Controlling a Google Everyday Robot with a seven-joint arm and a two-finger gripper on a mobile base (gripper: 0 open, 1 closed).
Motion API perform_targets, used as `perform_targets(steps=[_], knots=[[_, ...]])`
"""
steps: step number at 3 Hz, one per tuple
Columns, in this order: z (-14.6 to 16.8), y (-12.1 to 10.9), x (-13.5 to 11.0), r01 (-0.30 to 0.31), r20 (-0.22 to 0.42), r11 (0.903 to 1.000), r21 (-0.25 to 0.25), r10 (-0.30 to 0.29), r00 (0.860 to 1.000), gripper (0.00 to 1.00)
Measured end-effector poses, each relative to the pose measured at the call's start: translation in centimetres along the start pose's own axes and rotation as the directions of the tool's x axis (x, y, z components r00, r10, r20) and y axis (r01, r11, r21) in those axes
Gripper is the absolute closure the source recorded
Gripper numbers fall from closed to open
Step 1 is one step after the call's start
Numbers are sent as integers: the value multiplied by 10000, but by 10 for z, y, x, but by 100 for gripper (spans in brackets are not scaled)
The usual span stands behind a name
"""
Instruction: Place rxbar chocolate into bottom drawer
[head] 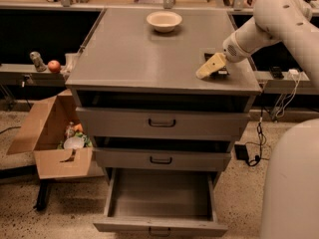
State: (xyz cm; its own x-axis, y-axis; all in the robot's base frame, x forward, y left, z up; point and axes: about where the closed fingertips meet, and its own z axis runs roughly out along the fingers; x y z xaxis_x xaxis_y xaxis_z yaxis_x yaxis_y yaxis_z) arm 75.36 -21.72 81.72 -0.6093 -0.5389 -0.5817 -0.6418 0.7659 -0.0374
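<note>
The rxbar chocolate (221,73) is a small dark bar lying flat near the right edge of the grey cabinet top (134,59). It is mostly covered by my gripper (210,66), which rests low over it on the cabinet top. The bottom drawer (159,226) is pulled out toward the front, and its grey tray holds nothing that I can see. The two upper drawers are pushed in.
A cream bowl (164,20) sits at the back middle of the cabinet top. An open cardboard box (50,138) with items stands on the floor to the left. An apple (54,65) lies on a left shelf. My white base (291,183) fills the lower right.
</note>
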Motion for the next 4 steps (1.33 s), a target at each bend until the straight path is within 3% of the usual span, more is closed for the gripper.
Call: perform_targets(steps=[1,2,3,4], knots=[[-9,0,-6,1,0,10000,1,-1,10000,77],[-13,-1,-9,1,1,10000,1,-1,10000,99],[-29,14,-27,775,828,9970,-84,-765,9936,100],[-59,42,-49,1967,2100,9799,-322,-1858,9599,100]])
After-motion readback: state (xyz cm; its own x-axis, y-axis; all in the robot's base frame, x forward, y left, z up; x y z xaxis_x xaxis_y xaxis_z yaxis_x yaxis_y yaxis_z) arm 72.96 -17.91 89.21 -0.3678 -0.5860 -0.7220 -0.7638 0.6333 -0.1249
